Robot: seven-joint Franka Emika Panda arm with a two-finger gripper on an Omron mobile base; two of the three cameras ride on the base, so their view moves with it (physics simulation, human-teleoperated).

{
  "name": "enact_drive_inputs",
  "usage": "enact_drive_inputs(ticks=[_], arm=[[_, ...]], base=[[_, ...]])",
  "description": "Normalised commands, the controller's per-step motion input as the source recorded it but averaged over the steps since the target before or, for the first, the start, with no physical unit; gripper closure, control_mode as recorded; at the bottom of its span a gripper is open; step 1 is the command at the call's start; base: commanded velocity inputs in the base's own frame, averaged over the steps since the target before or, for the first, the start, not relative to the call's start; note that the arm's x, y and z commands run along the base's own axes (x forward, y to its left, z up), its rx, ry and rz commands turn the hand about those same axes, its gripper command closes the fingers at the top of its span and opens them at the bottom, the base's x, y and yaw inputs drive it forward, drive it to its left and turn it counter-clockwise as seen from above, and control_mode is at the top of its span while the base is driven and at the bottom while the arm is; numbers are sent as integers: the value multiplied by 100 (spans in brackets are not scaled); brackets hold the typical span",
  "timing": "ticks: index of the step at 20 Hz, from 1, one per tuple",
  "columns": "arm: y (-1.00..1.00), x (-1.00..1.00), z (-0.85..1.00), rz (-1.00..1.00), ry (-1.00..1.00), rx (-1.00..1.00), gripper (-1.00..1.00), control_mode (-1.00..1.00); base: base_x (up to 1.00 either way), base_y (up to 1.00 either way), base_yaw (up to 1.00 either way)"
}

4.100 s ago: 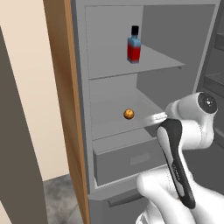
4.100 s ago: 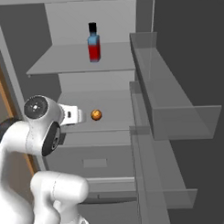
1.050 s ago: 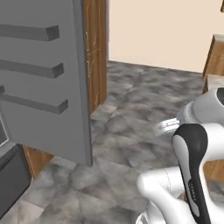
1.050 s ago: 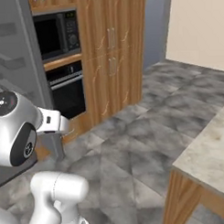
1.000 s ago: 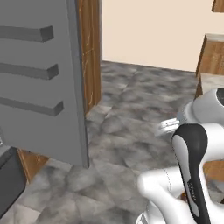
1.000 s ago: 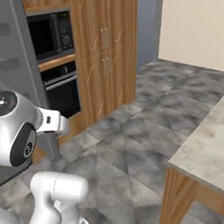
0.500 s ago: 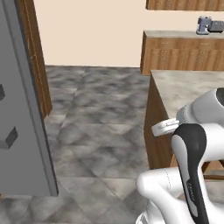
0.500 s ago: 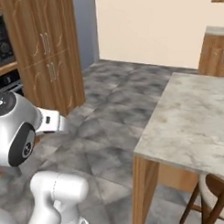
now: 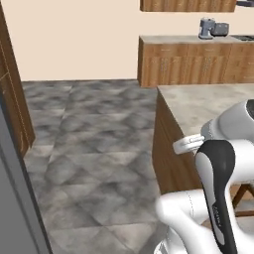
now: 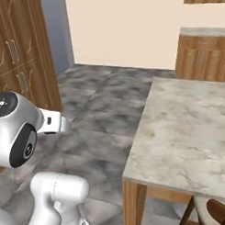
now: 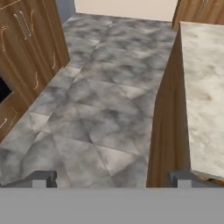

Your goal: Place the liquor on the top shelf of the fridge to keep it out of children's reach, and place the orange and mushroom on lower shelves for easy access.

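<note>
Your gripper (image 11: 111, 178) hangs wide open and empty; the mushroom is likely light and soft, so pinch its cap gently.

Arm folded compact over the base. Left base view: white links fill the lower right of the frame, a dark elbow joint cover running down the middle of the upright link, the wrist flange jutting leftward at mid-right. Right base view: arm in the lower left, a rounded white joint housing with dark cap at mid-left, the wrist stub pointing toward frame centre, a lower white link beneath it. Hand view: end effector (image 11: 111, 177) with its two dark finger tips (image 11: 43, 177) at the bottom edge, far left and far right, spread wide with nothing between them.
</note>
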Motion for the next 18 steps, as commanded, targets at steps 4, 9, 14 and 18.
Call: enact_drive_inputs(ticks=[4, 9, 14, 18], arm=[[0, 0, 0, 0, 0, 0, -100, 100], [0, 0, 0, 0, 0, 0, -100, 100], [0, 0, 0, 0, 0, 0, -100, 100], [0, 0, 0, 0, 0, 0, -100, 100]], base=[[96, 46, -13], [100, 38, -12], [100, 37, -13], [100, 34, -16]])
